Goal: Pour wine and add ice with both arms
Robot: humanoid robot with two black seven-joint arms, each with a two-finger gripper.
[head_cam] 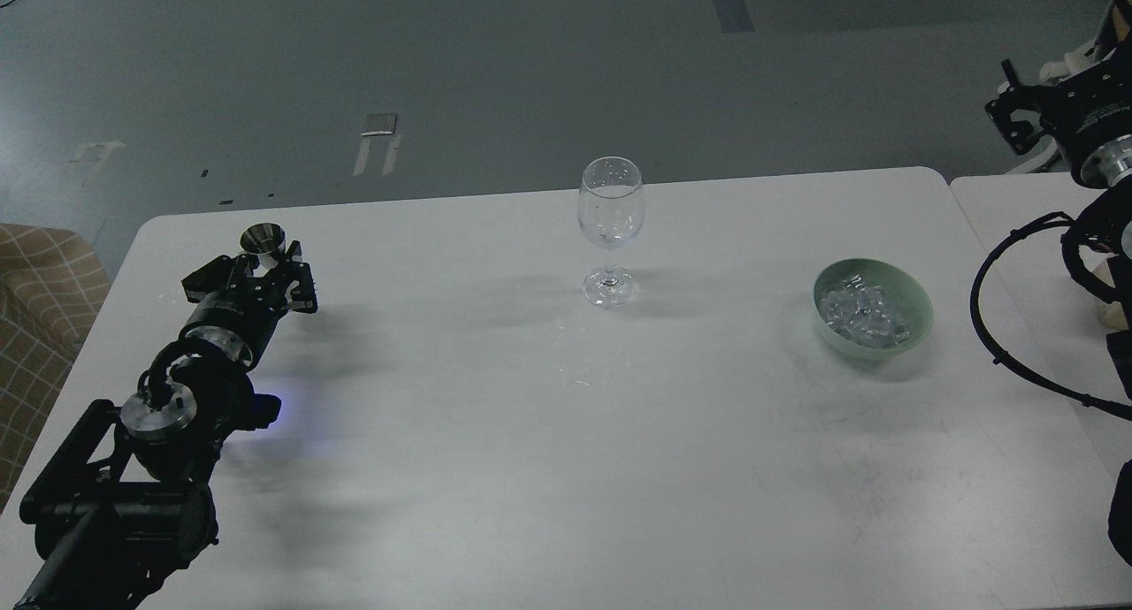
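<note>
Head view shows a white worktop [495, 468] with a clear wine glass [610, 230] standing upright near its far middle. To the right, well apart from the glass, a pale green bowl [920, 314] holds the ice [862, 314]. At far left, the left gripper [270, 270] has its fingers closed around a small metal cup [263, 238]. At the right edge, the right gripper [1017, 115] hangs off the worktop; its fingers stand open.
</note>
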